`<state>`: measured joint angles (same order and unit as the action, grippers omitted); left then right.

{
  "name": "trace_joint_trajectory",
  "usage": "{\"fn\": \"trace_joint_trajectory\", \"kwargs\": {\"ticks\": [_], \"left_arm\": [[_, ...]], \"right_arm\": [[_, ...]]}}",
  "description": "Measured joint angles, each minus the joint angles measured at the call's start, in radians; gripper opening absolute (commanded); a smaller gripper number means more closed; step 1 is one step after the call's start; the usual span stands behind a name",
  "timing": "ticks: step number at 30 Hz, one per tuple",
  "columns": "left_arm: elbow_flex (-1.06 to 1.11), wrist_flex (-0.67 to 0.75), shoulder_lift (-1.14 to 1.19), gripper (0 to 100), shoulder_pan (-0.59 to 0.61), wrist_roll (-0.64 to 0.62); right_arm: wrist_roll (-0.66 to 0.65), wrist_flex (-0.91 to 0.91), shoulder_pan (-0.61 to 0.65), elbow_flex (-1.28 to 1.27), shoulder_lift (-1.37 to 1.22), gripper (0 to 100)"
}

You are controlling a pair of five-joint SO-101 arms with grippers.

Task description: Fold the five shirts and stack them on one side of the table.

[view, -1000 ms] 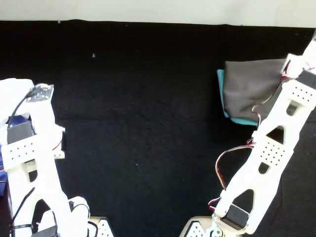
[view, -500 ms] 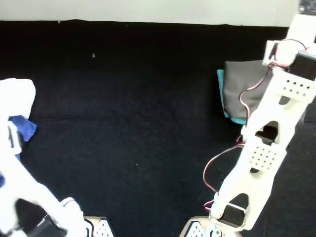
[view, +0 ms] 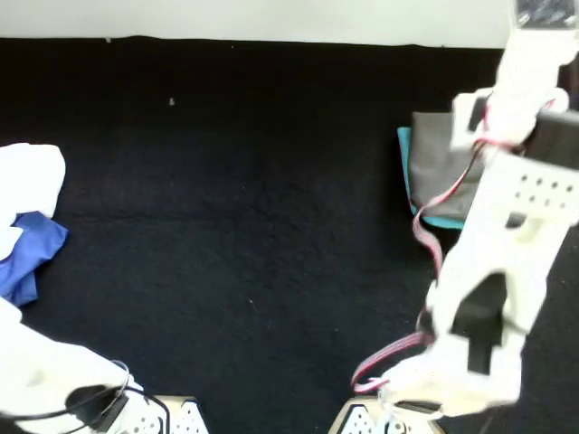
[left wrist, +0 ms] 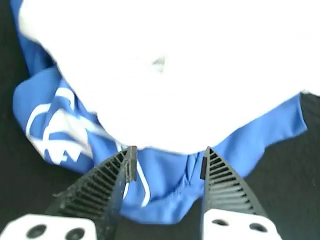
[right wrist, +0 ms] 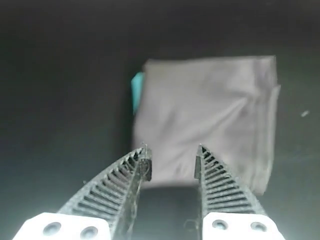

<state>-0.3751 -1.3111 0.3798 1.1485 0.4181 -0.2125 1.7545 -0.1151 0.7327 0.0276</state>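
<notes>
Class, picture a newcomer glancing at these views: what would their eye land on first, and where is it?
A folded grey shirt, lying on a teal shirt, stands out on the right of the black table, with the open right claw hovering by it. At the left edge sits a crumpled heap, a white shirt over a bright blue shirt, under the open left claw.
</notes>
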Motion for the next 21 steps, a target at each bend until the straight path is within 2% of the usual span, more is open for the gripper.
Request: {"fn": "trace_joint_trajectory", "kwargs": {"ticks": [5, 10, 12, 14, 21], "left_arm": [[-0.167, -0.029, 0.206, 22, -0.049, 0.0], [-0.272, -0.048, 0.325, 21, -0.104, 0.0], [-0.307, -0.075, 0.347, 16, -0.132, 0.0], [-0.339, -0.106, 0.354, 2, -0.16, 0.0], [-0.511, -0.272, 0.354, 1, -0.272, -0.061]], "right_arm": [[0.0, 0.0, 0.118, -0.414, 0.364, 14.8], [0.0, 0.0, 0.17, -0.663, 0.601, 14.8], [0.0, 0.0, 0.172, -0.736, 0.654, 14.8], [0.0, 0.0, 0.172, -0.799, 0.694, 14.8], [0.0, 0.0, 0.176, -0.934, 0.772, 14.8]]}}
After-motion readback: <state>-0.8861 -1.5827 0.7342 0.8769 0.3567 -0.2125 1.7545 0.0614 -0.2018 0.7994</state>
